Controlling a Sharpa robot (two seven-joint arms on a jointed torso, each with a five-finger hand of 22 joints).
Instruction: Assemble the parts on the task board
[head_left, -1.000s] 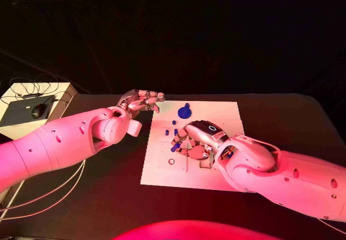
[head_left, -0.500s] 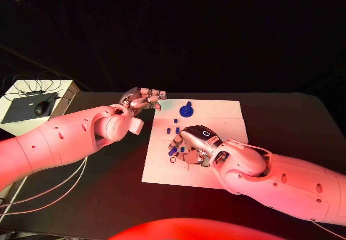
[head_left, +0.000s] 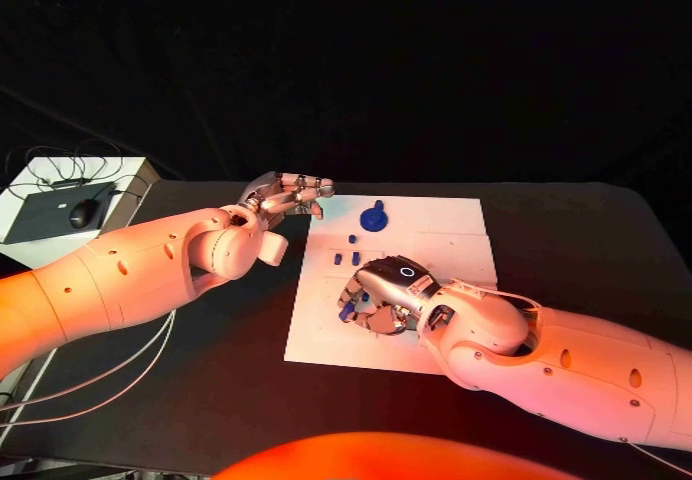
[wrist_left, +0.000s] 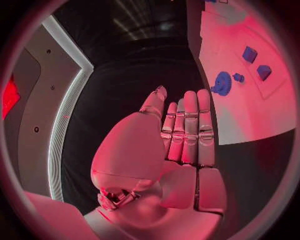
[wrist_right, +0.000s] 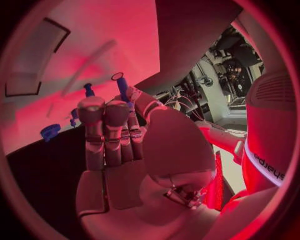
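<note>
Since the earlier pictures the right hand (head_left: 382, 298) had drawn back toward the near edge of the task board (head_left: 447, 225), sliding slightly leftward over it, while the left hand (head_left: 289, 195) had stayed where it was, just off the board's far left corner.

The right hand's fingers were curled in, and the right wrist view showed a slim blue peg (wrist_right: 121, 86) standing up between the fingertips, pinched there; in my judgement it was held upright so that its end could be lowered into a socket in the board. The left hand held nothing, its fingers straight and close together, seemingly parked clear of the board so as not to crowd the work.

The board was a flat, matt white plate with shallow rectangular recesses. Near its far edge sat a round blue knob-like part (head_left: 374, 219), and between that and the right hand stood a few short blue pegs (head_left: 348, 258), smooth and plastic-looking. Both hands were of jointed silver metal on glossy white arms, over a dull black table (head_left: 577, 230).
</note>
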